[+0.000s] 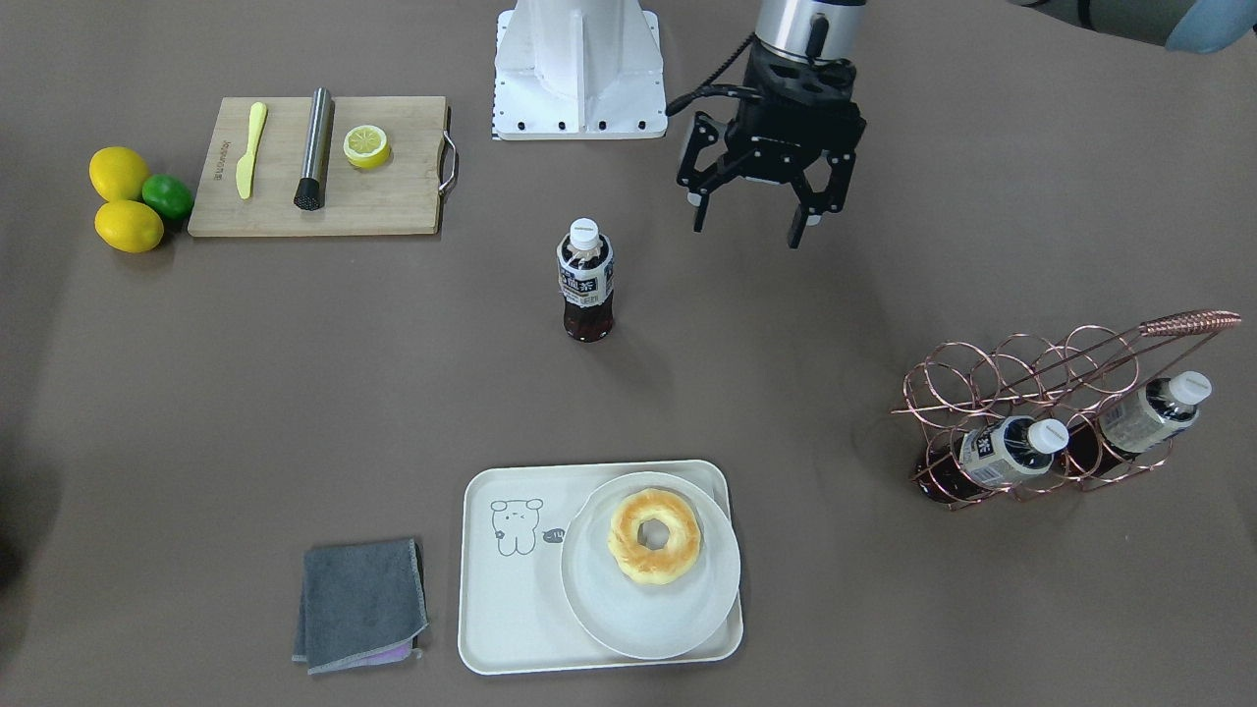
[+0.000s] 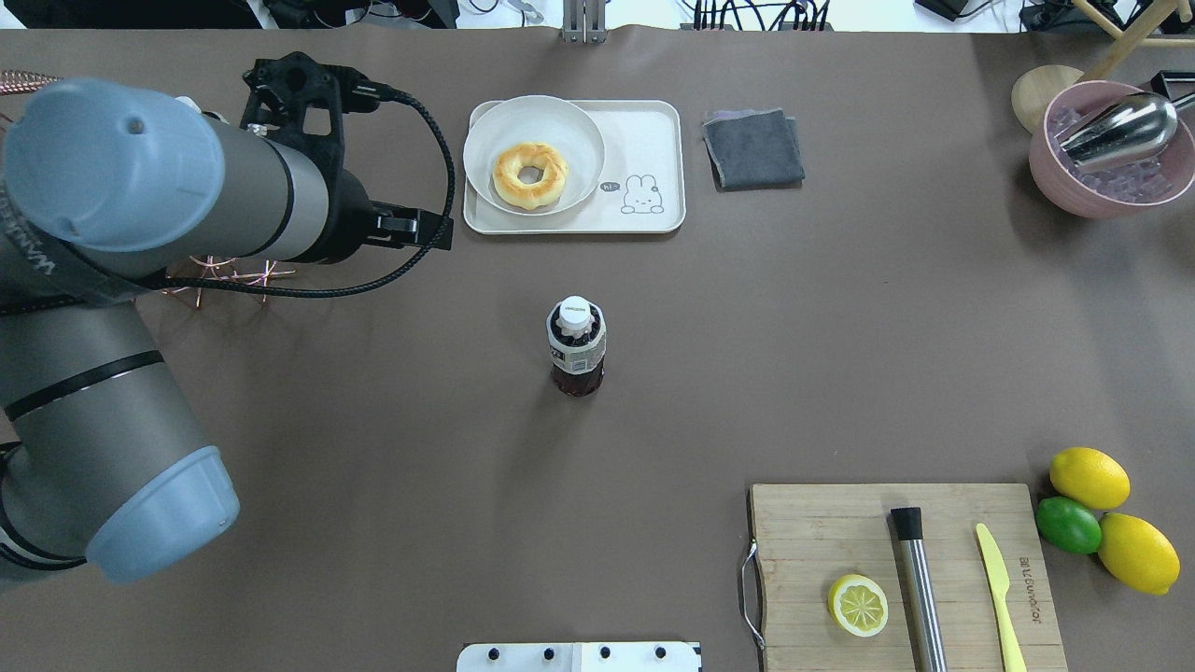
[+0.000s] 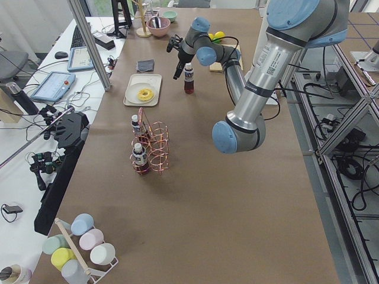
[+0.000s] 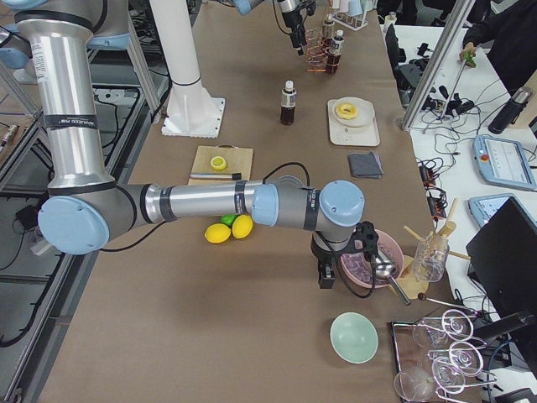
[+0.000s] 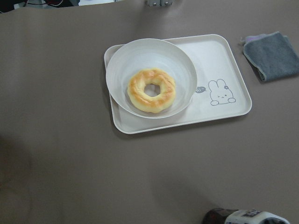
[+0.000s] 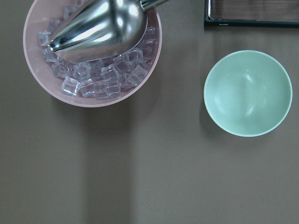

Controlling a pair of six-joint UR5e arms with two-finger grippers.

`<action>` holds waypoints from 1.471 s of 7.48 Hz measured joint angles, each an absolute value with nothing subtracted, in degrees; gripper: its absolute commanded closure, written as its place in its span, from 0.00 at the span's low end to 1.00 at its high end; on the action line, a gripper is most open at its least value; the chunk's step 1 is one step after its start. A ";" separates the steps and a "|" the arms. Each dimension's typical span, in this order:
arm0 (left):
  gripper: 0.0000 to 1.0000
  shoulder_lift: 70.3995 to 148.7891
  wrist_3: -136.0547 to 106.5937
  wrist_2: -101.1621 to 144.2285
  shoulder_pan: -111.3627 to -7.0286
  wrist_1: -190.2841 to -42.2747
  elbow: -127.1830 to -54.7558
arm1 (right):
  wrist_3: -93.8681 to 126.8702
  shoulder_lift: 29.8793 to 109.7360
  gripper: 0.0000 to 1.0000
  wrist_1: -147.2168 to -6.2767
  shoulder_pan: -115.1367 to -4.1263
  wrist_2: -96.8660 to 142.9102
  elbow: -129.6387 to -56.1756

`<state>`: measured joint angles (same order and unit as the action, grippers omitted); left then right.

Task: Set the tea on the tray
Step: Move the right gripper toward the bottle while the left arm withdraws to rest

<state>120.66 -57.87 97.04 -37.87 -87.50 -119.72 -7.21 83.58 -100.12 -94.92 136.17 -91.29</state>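
Observation:
The tea [image 1: 586, 280] stands upright on the brown table's middle, with a white cap and a dark label; it also shows in the overhead view [image 2: 576, 345]. The cream tray [image 1: 511, 589] with a cartoon drawing lies further from the robot, also in the left wrist view [image 5: 219, 60]. My left gripper [image 1: 751, 231] is open and empty, raised above the table beside the tea on the robot's left, nearer the base. My right gripper [image 4: 327, 273] hovers over a pink ice bowl far off; it is open.
A white plate [image 1: 609, 628] with a donut [image 1: 655, 537] fills half the tray. A grey cloth [image 1: 361, 604] lies beside it. A copper wire rack [image 1: 1041, 393] holds two bottles. A cutting board [image 1: 393, 206], lemons and a lime sit at the robot's right.

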 measured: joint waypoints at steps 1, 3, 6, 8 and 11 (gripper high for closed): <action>0.02 118.11 -57.60 97.13 -38.91 -89.91 -119.68 | -7.06 83.54 0.00 -100.21 -94.92 136.19 -91.32; 0.02 115.20 -56.91 97.72 -41.61 -91.13 -119.75 | -3.30 82.44 0.00 -100.36 -94.58 136.55 -92.46; 0.02 103.58 -43.81 104.50 -52.41 -91.13 -121.06 | 5.16 79.64 0.00 -100.34 -89.17 139.69 -97.80; 0.02 94.39 -34.18 110.46 -60.35 -91.09 -121.51 | 15.43 77.94 0.00 -100.39 -83.03 140.80 -103.63; 0.02 85.54 -11.81 118.92 -75.56 -90.76 -117.90 | 32.80 71.86 0.00 -101.06 -72.46 137.88 -109.75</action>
<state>85.54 -11.81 118.92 -75.56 -90.76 -117.90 32.80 71.86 -101.06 -72.46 137.88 -109.75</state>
